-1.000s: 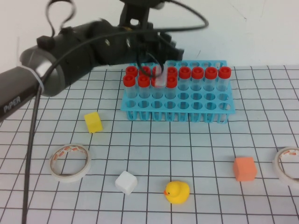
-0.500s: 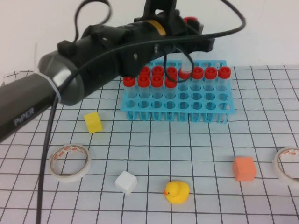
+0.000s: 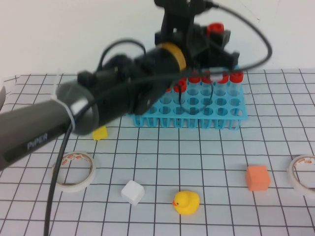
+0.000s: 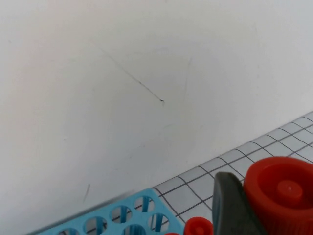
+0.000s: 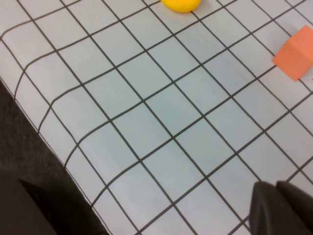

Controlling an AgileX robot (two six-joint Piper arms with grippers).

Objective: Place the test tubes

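Note:
A red-capped test tube (image 3: 215, 28) hangs upright over the right half of the blue rack (image 3: 216, 112), with my left gripper (image 3: 212, 49) shut on it just below the cap. In the left wrist view the cap (image 4: 282, 195) fills the corner beside one dark finger (image 4: 234, 208), above the rack's back edge (image 4: 122, 215). Several other red-capped tubes (image 3: 236, 76) stand in the rack's back rows; the arm hides those on the left. My right gripper (image 5: 286, 208) is shut and empty, low over the gridded mat; the high view does not show it.
On the mat lie a yellow cube (image 3: 100, 132), a white cube (image 3: 133, 192), a yellow duck (image 3: 186, 202), an orange cube (image 3: 258, 177) and two tape rolls (image 3: 74, 170) (image 3: 302, 173). The white wall stands right behind the rack.
The left arm has risen and swung right along the rack, carrying the red-capped tube from the left columns to above the right ones. The right arm has not moved.

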